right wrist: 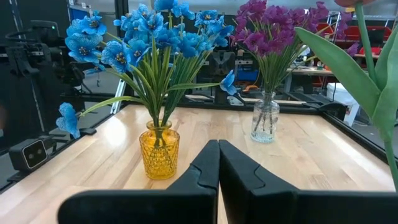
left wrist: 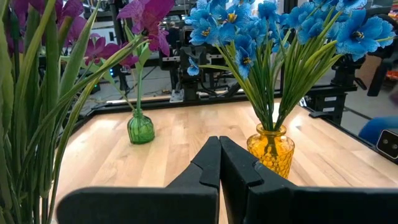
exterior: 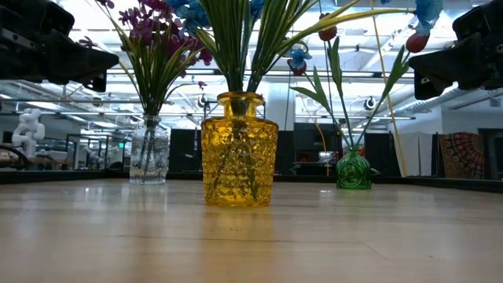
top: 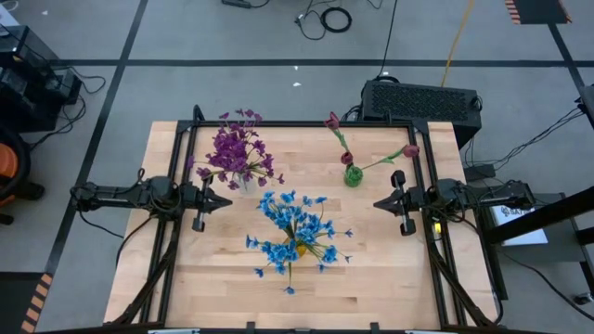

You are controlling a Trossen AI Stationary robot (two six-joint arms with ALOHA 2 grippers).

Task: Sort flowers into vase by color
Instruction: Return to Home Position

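Left gripper (left wrist: pixel 219 143), right gripper (right wrist: pixel 218 144) — both closed

A pale wooden tabletop (top: pixel 390 269) spreads beneath the left claw (top: pixel 225 200) and the right claw (top: pixel 379 202). Beyond the right claw, just off the tabletop's far edge, sits a dark vented box (top: pixel 422 100) (a yellow cable (top: pixel 455 42) runs past it). Well behind the left claw, an orange object (top: pixel 11 162) stands on the grey floor (top: pixel 232 83).
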